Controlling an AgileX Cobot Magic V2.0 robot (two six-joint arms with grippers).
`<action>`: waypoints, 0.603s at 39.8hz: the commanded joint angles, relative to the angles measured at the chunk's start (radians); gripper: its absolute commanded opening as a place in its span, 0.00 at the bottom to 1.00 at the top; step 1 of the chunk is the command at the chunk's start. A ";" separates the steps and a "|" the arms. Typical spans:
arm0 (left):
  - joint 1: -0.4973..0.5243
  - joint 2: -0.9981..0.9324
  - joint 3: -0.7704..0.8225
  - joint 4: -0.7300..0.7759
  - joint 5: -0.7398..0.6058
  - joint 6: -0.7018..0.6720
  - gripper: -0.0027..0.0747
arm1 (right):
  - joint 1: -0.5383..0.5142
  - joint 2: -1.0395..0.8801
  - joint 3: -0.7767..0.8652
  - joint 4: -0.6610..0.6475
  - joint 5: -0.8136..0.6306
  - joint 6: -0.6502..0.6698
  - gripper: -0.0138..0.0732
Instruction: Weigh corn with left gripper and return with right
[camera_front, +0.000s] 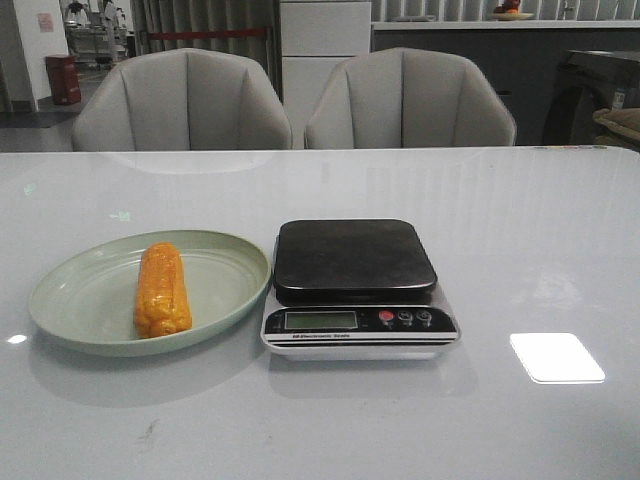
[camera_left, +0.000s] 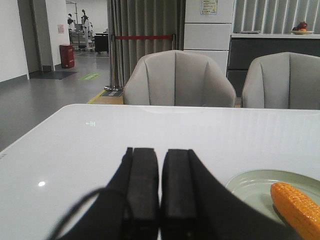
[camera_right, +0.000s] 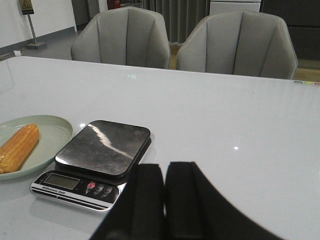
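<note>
Only wrist views: left gripper (camera_left: 160, 200), right gripper (camera_right: 164, 205).

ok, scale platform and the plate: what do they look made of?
Scale platform: dark, polished, likely stainless steel or glass; it mirrors bright streaks of light. Plate: pale green, matte, smooth-rimmed, probably plastic or melamine, though ceramic can't be ruled out. Only soft highlights on it.

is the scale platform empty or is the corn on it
Empty. The scale has a bare black platform; the corn lies on its side in the green plate beside it.
</note>
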 joint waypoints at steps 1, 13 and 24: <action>0.002 -0.021 0.030 0.000 -0.076 -0.001 0.18 | -0.005 0.008 -0.023 -0.010 -0.076 -0.008 0.34; 0.002 -0.021 0.030 0.000 -0.076 -0.001 0.18 | -0.005 0.008 -0.023 -0.010 -0.076 -0.008 0.34; 0.002 -0.021 0.030 0.000 -0.076 -0.001 0.18 | -0.031 0.004 0.063 -0.029 -0.147 -0.008 0.34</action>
